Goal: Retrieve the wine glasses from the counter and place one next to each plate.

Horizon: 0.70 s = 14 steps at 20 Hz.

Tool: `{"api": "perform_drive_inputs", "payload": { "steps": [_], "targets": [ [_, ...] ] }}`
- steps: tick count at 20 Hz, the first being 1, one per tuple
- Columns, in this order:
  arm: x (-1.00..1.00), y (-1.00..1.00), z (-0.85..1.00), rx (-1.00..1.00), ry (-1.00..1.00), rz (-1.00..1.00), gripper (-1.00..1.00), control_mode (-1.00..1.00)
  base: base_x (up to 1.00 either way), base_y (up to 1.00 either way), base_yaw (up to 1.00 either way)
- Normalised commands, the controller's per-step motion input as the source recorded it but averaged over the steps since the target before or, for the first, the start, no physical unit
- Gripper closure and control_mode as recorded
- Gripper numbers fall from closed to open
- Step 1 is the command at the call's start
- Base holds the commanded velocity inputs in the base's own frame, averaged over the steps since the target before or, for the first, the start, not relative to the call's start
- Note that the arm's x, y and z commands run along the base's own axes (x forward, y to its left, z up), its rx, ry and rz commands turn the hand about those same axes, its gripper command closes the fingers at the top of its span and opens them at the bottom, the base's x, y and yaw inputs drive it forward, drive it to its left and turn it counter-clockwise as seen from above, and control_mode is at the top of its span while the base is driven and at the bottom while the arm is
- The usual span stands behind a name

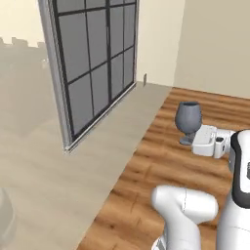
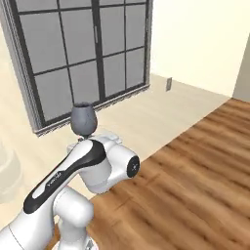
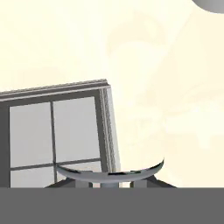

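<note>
One wine glass [image 1: 188, 117], a grey-blue stemmed glass, is held upright in the air above the wooden floor. My gripper [image 1: 189, 139] is shut on its stem just above the foot, with the white hand reaching in from the right. From the right base view the same wine glass [image 2: 84, 118] stands above my gripper [image 2: 87, 138], whose fingers are partly hidden behind the arm. The hand view looks past the grey edge of the wine glass [image 3: 131, 140]. The counter and the plates are out of view.
A tall dark-framed window [image 1: 93, 63] [image 2: 73, 53] stands ahead on the left. Pale flooring meets a wooden floor [image 1: 161, 171] [image 2: 195, 161]. A wall outlet [image 1: 145, 79] [image 2: 169, 84] sits low on the cream wall. A pale rounded object [image 2: 7, 171] is at the left edge.
</note>
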Motion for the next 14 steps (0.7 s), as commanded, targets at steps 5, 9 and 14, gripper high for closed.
{"api": "perform_drive_inputs", "payload": {
  "steps": [5,9,14],
  "targets": [
    [0.0,0.0,0.0,0.0,0.0,0.0,1.0,1.0,0.0,0.0,-1.0],
    [0.0,0.0,0.0,0.0,0.0,0.0,1.0,1.0,0.14,0.13,-0.95],
    [0.0,0.0,0.0,0.0,0.0,0.0,1.0,1.0,1.0,0.8,-0.49]
  ]
}}
